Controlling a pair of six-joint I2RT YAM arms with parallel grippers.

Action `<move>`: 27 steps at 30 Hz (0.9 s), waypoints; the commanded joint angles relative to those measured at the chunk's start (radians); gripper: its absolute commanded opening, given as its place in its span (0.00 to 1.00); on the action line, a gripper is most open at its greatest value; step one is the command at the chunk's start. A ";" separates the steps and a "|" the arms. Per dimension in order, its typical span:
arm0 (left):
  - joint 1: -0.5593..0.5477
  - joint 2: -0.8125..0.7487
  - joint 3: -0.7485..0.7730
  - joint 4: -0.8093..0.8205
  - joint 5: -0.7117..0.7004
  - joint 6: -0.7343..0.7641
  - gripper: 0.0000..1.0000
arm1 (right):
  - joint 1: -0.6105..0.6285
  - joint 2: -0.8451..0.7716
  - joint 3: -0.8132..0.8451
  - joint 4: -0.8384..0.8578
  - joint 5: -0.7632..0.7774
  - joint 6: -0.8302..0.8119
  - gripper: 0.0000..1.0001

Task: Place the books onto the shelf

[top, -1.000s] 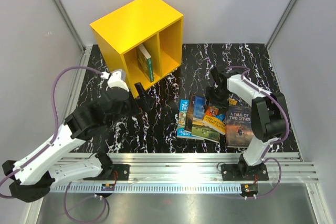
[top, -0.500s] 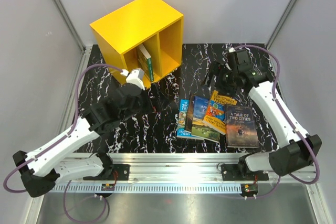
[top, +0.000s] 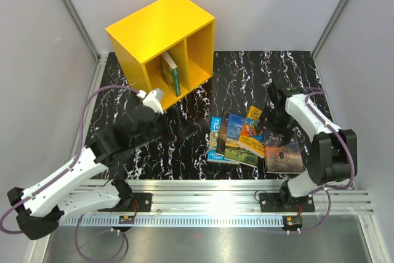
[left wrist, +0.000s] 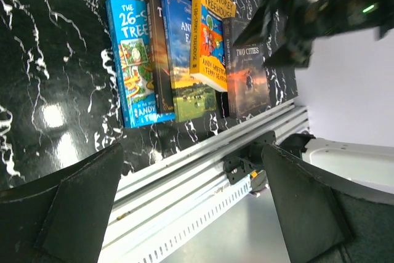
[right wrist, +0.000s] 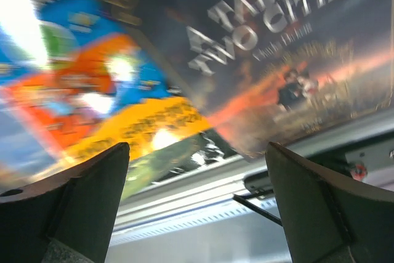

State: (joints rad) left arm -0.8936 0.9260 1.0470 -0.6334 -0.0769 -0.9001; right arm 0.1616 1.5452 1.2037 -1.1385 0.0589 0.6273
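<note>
The yellow shelf (top: 161,36) stands at the back left, with one green-spined book (top: 170,72) upright in its left compartment. Several books lie overlapping at the front: a blue one (top: 215,138) (left wrist: 131,66), a landscape-cover one (top: 233,137) (left wrist: 184,60), an orange-yellow one (top: 252,129) (left wrist: 209,32) (right wrist: 117,106) and a dark "Two Cities" one (top: 283,150) (left wrist: 247,73) (right wrist: 289,47). My left gripper (top: 183,126) (left wrist: 197,207) hangs open left of the books, holding nothing. My right gripper (top: 275,116) (right wrist: 197,207) is open just above the orange-yellow and dark books; its view is blurred.
The aluminium rail (top: 209,190) (left wrist: 203,164) runs along the near table edge, just in front of the books. Grey walls close in the table on three sides. The right arm (left wrist: 320,7) shows beyond the books in the left wrist view.
The right gripper opened wide, swung to the back, then came forward over the dark book. The orange-yellow book stayed where it was. The left gripper moved right, towards the books.
</note>
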 commanded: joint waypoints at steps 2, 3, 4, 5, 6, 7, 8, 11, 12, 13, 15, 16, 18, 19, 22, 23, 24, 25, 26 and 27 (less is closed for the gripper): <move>0.001 -0.090 -0.086 0.009 0.031 -0.057 0.99 | -0.005 -0.037 -0.169 0.068 -0.018 0.083 1.00; 0.001 -0.114 -0.099 0.005 0.031 -0.062 0.99 | -0.019 -0.028 -0.180 0.083 -0.005 0.083 1.00; 0.001 -0.127 -0.108 -0.009 0.031 -0.066 0.99 | -0.028 -0.017 -0.187 0.107 0.002 0.084 1.00; 0.001 -0.137 -0.117 -0.017 0.031 -0.074 0.99 | -0.036 0.005 -0.200 0.129 0.004 0.080 1.00; 0.001 -0.154 -0.119 -0.029 0.029 -0.077 0.99 | -0.052 0.018 -0.207 0.152 -0.001 0.077 1.00; 0.001 -0.162 -0.119 -0.055 0.026 -0.079 0.99 | -0.060 0.033 -0.214 0.207 -0.013 0.072 1.00; 0.001 -0.171 -0.111 -0.072 0.023 -0.080 0.99 | -0.066 0.055 -0.239 0.244 -0.048 0.065 0.99; 0.001 -0.181 -0.094 -0.133 0.011 -0.079 0.99 | -0.088 0.091 -0.301 0.362 -0.108 0.080 0.83; -0.001 -0.185 -0.082 -0.147 0.002 -0.080 0.99 | -0.091 0.102 -0.315 0.376 -0.117 0.087 0.78; 0.001 -0.187 -0.078 -0.173 -0.003 -0.079 0.99 | -0.091 0.113 -0.331 0.406 -0.125 0.095 0.71; 0.001 -0.191 -0.074 -0.189 -0.017 -0.083 0.99 | -0.093 0.144 -0.383 0.443 -0.146 0.118 0.55; 0.001 -0.193 -0.077 -0.198 -0.020 -0.088 0.99 | -0.086 0.147 -0.377 0.438 -0.137 0.121 0.46; -0.001 -0.196 -0.087 -0.201 -0.027 -0.102 0.99 | -0.089 0.136 -0.377 0.466 -0.158 0.111 0.18; 0.001 -0.197 -0.097 -0.200 -0.029 -0.108 0.99 | -0.089 0.141 -0.369 0.480 -0.168 0.101 0.06; 0.001 -0.197 -0.111 -0.200 -0.038 -0.131 0.99 | -0.086 0.167 -0.331 0.523 -0.231 0.051 0.00; 0.001 -0.194 -0.119 -0.198 -0.040 -0.140 0.99 | -0.086 0.176 -0.310 0.532 -0.247 0.032 0.00; 0.001 -0.194 -0.123 -0.192 -0.044 -0.143 0.99 | -0.076 0.177 -0.296 0.536 -0.263 0.028 0.00; 0.001 -0.191 -0.124 -0.190 -0.043 -0.145 0.99 | -0.067 0.182 -0.280 0.540 -0.274 0.023 0.00; 0.001 -0.184 -0.122 -0.186 -0.043 -0.143 0.99 | -0.054 0.185 -0.248 0.549 -0.293 0.025 0.00; 0.001 -0.176 -0.122 -0.183 -0.043 -0.140 0.99 | -0.012 0.185 -0.231 0.557 -0.333 0.028 0.00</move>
State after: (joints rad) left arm -0.8940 0.7418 0.9306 -0.8383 -0.1036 -1.0260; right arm 0.0658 1.6547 0.9649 -0.9257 -0.1448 0.6277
